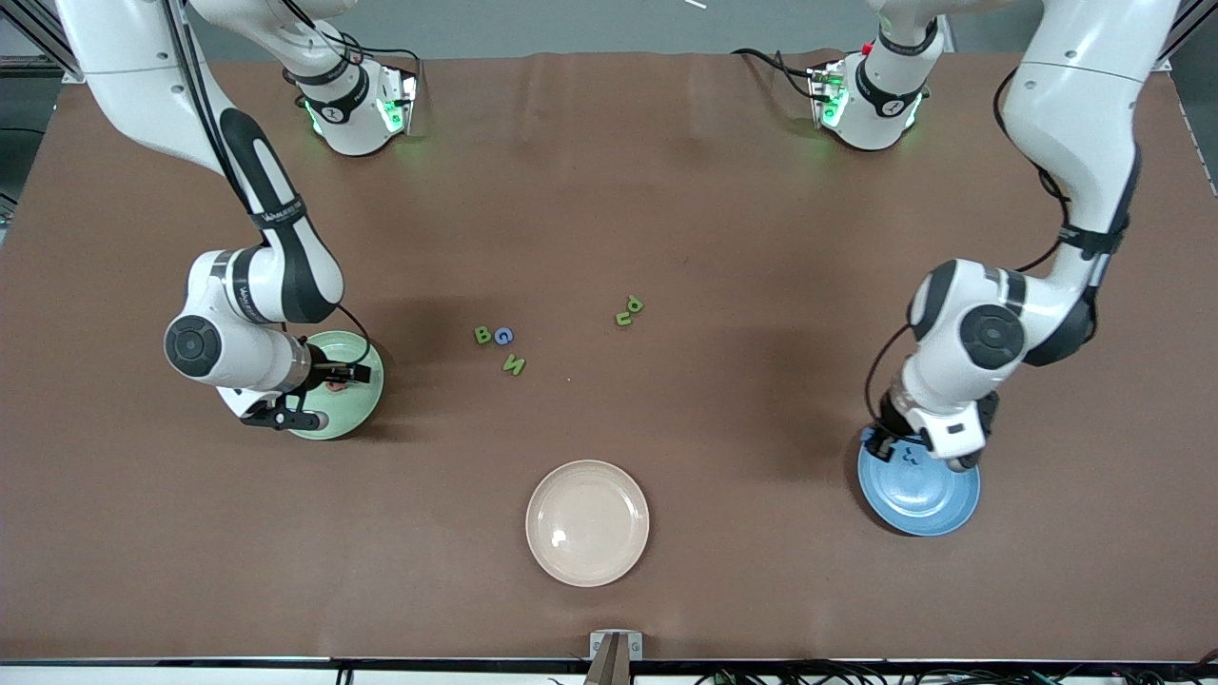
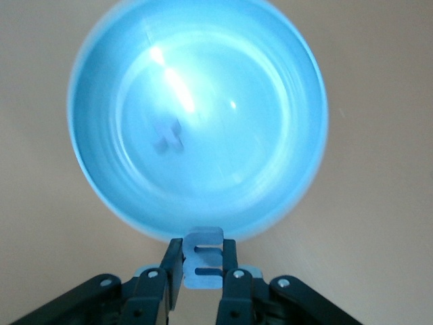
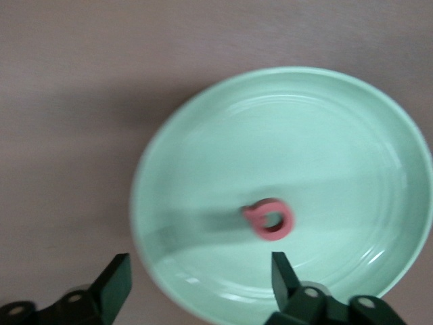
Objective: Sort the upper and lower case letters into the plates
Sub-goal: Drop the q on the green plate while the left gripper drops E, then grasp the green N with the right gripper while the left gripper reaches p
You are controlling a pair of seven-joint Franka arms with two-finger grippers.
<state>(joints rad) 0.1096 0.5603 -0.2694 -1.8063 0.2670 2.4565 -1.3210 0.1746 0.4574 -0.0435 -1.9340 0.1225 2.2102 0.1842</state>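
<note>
The left claw [image 2: 201, 274] pinches the blue m [image 2: 203, 261] at the rim of the blue plate [image 1: 942, 509], which lies on the worktop [image 1: 761, 238] and already holds the cross-shaped letter [image 2: 166, 136]; better to carry it inward over the basin, then open. The right claw [image 3: 196, 277] hangs wide open and empty over the mint plate [image 3: 203, 176], pink Q [image 3: 269, 219] inside. Green B [image 1: 482, 335], N [image 1: 514, 364], p [image 1: 634, 305] and u [image 1: 623, 319] and blue G wait mid-worktop. Only the wrist views reveal both grips.
</note>
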